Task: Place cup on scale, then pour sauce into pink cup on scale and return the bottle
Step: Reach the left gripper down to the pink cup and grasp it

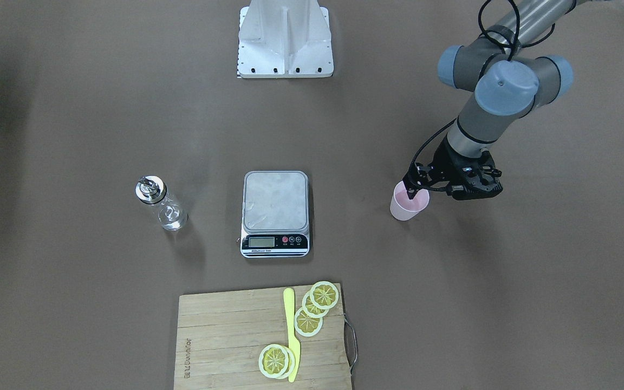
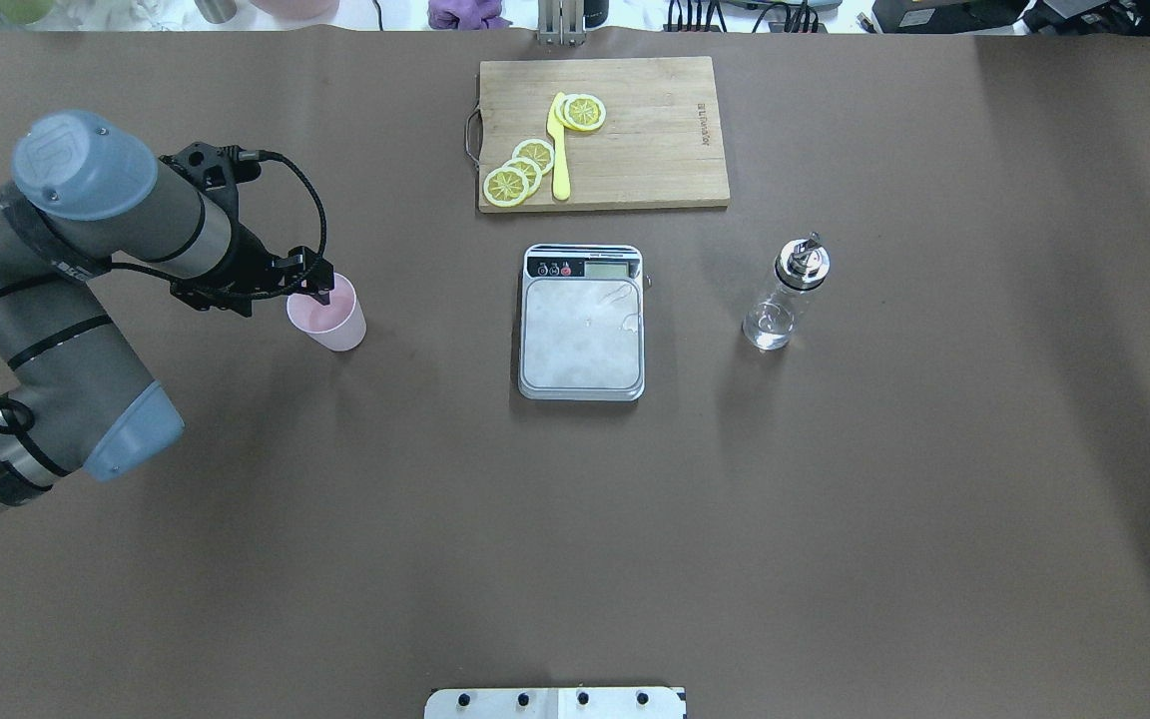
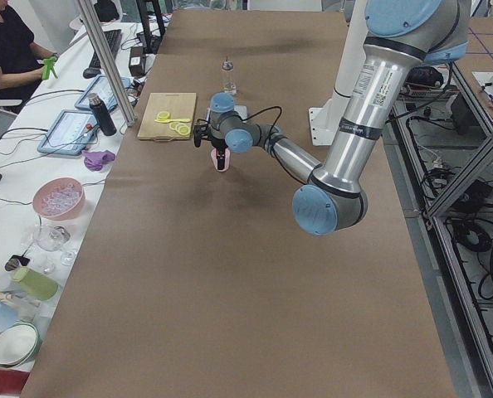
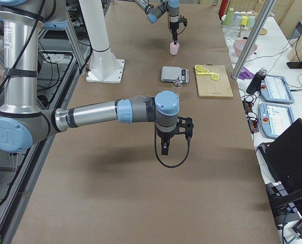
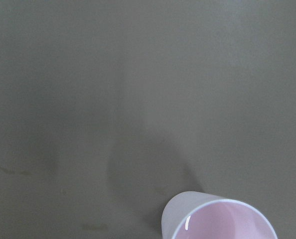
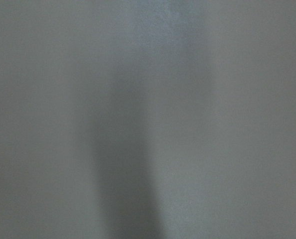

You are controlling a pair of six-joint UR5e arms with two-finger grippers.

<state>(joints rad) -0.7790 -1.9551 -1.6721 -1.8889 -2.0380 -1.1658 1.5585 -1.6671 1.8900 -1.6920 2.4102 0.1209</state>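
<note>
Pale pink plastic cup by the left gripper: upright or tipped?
Upright: the pale pink tapered plastic cup stands on the brown table, open mouth facing up, left gripper at its rim.

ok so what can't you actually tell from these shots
- Left claw at the cup rim: pinching or not is unclear; its own body hides the tips from above, and the wrist view shows none.
- Scale display: digits too small in both top views.
- Bottle fill level: clear glass, hard to read.
</note>
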